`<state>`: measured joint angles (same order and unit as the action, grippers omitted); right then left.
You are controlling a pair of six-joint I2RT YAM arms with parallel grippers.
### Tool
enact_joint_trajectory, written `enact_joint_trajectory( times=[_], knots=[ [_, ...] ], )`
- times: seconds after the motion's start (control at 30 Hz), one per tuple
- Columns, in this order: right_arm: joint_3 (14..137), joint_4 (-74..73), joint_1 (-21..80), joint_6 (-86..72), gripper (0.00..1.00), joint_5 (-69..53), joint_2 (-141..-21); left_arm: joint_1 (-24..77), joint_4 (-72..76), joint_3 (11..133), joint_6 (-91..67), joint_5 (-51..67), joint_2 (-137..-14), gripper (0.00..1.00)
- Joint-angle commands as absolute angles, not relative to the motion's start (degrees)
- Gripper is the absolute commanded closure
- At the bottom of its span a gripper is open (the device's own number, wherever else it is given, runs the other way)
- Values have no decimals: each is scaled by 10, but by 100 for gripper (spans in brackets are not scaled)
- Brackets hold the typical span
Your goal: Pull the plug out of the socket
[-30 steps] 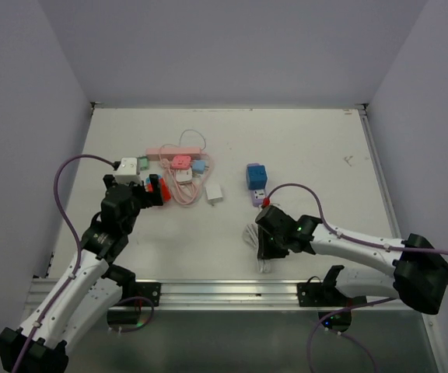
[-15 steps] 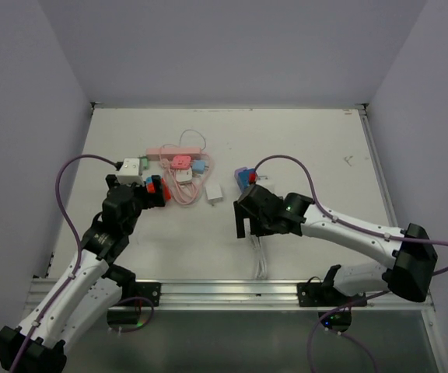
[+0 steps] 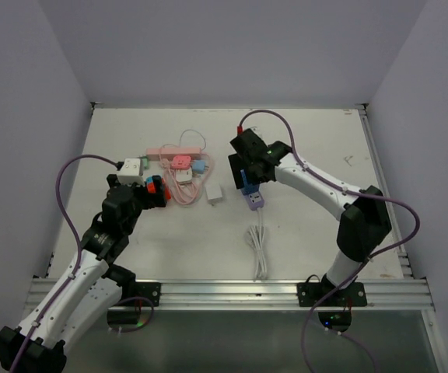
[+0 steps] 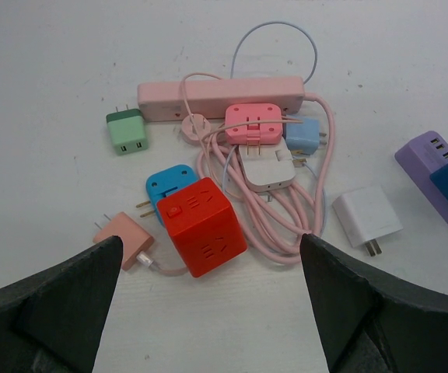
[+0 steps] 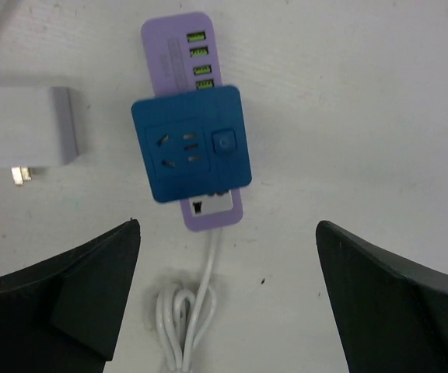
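The right claw (image 3: 245,171) is wide open and grips nothing. Its two fingers (image 5: 68,299) stand far apart, and neither touches anything. The plug (image 5: 191,144), a blue cube, sits just ahead of the fingertips, centred in the gap between them. It is still seated on the socket (image 5: 176,40), a purple strip that runs straight away from the claw. The strip's far end with four small ports shows beyond the cube, and its near end pokes out on the claw's side. A white cable (image 5: 187,315) leaves that near end and runs back under the claw in a loose bundle. A white charger (image 5: 26,128) lies on the table (image 5: 379,93) just outside the left finger, apart from the socket.

The left claw (image 3: 155,189) is also wide open and empty. A red cube (image 4: 201,225) lies just ahead of it, between the fingers, touching a blue adapter (image 4: 168,180) on its far side. A salmon adapter (image 4: 124,237) lies close to the left fingertip. Farther ahead, a pink strip (image 4: 216,93) lies crosswise with its pink cord looped toward the claw. A green charger (image 4: 127,132) lies ahead and to the left.
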<state>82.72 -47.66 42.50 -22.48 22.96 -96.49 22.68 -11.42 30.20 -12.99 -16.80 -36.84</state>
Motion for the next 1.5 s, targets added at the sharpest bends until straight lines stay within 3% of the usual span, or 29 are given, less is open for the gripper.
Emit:
enact_joint_trajectory(
  times=[0.0,0.37,0.5,0.7,0.73,0.83,1.03,1.33,1.47],
  knots=[
    [889,-457,403,-157,1,194,-1018,230,-88,306,-135,-161,-366,0],
    [933,-445,352,-132,4,138,-1116,230,-89,305,-129,-161,-374,0],
    [928,-439,352,-128,11,111,-1132,230,-86,306,-127,-150,-379,0],
    [904,-418,350,-141,37,66,-1127,230,-87,307,-122,-136,-394,1],
    [895,-417,350,-144,48,61,-1123,231,-87,308,-123,-134,-395,0],
    [875,-407,350,-160,72,45,-1103,230,-87,307,-123,-119,-397,0],
    [842,-397,350,-197,96,22,-1036,230,-102,320,-152,-43,-411,1],
    [732,-275,351,-338,100,-39,-888,247,-63,337,-326,52,-457,0],
    [683,-226,351,-396,100,-40,-824,312,-19,349,-366,42,-497,0]
  ],
)
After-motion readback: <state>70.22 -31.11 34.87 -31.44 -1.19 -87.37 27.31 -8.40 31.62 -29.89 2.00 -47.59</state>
